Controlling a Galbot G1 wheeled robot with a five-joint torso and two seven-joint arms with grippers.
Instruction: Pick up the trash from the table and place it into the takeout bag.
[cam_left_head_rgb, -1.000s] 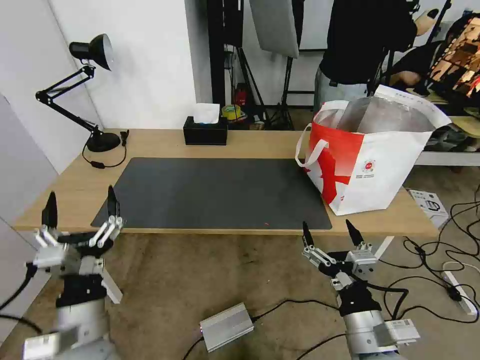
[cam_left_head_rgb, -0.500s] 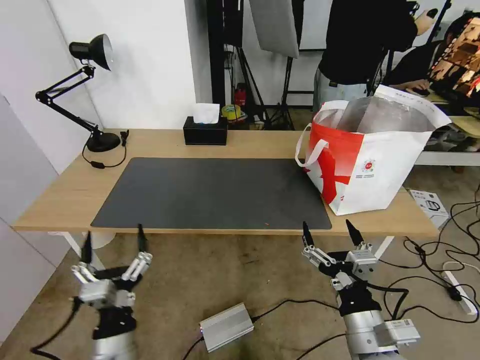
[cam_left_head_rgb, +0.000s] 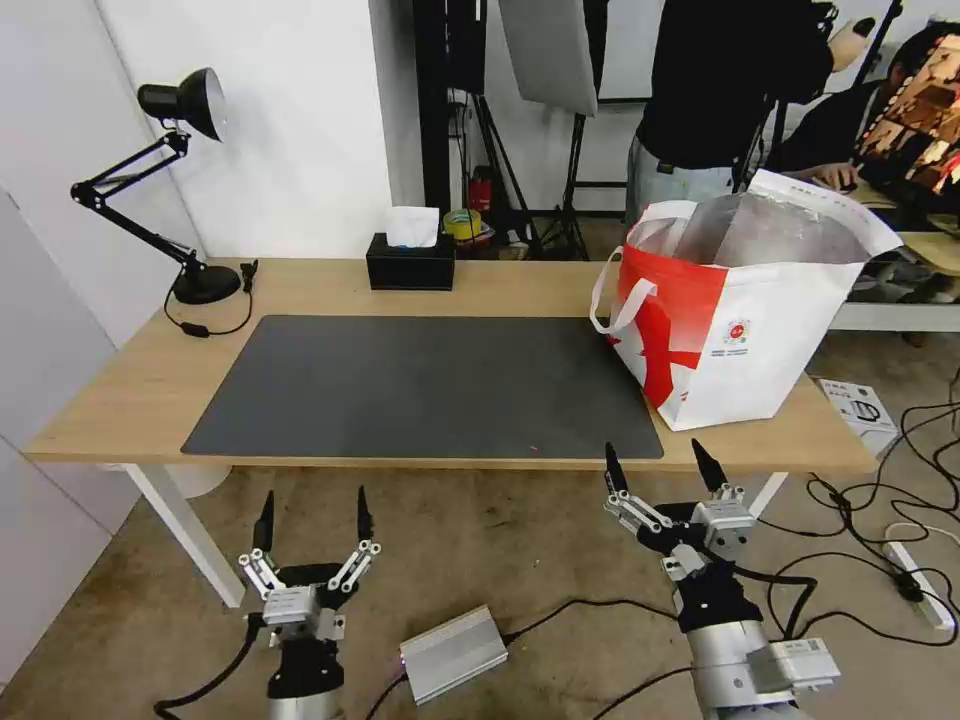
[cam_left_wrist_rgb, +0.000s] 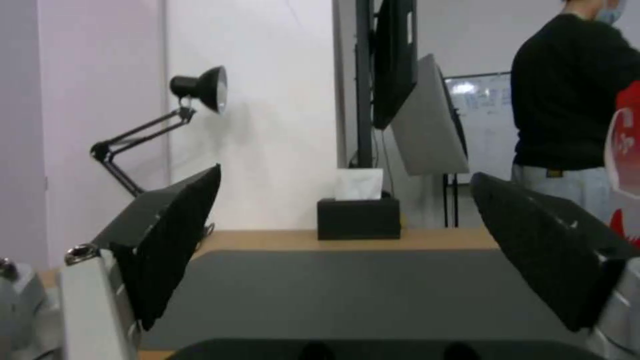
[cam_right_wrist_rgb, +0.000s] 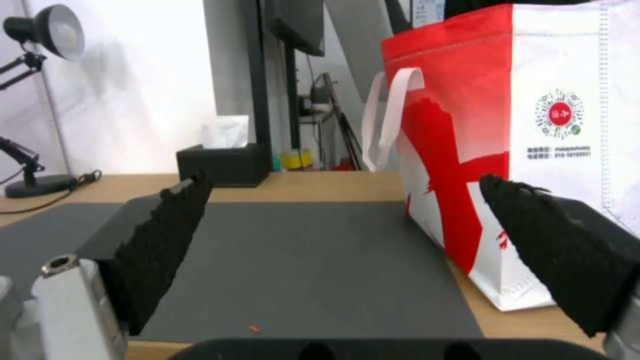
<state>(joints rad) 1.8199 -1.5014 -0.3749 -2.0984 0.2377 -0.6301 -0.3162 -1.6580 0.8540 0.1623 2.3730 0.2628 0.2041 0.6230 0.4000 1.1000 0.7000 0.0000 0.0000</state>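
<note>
The table (cam_left_head_rgb: 330, 285) is a long light-wood desk with a large dark grey mat (cam_left_head_rgb: 430, 385). The takeout bag (cam_left_head_rgb: 740, 330) stands upright at its right end, mouth open, silver lining showing; in the right wrist view the takeout bag (cam_right_wrist_rgb: 533, 150) is close ahead. The trash is out of view; a tiny red speck (cam_left_head_rgb: 533, 447) lies on the mat near the front edge. My left gripper (cam_left_head_rgb: 313, 510) hangs open and empty in front of the table's front edge, over the floor. My right gripper (cam_left_head_rgb: 655, 462) is open and empty just in front of the edge, near the bag.
A black tissue box (cam_left_head_rgb: 410, 265) sits at the back middle and a black desk lamp (cam_left_head_rgb: 185, 180) at the back left. On the floor lie a silver box (cam_left_head_rgb: 452, 652) and several cables (cam_left_head_rgb: 900, 560). A white table leg (cam_left_head_rgb: 185, 535) stands near my left gripper.
My left gripper has come down from beside the table's front left corner and moved right, in front of the edge. The right arm has not moved.
</note>
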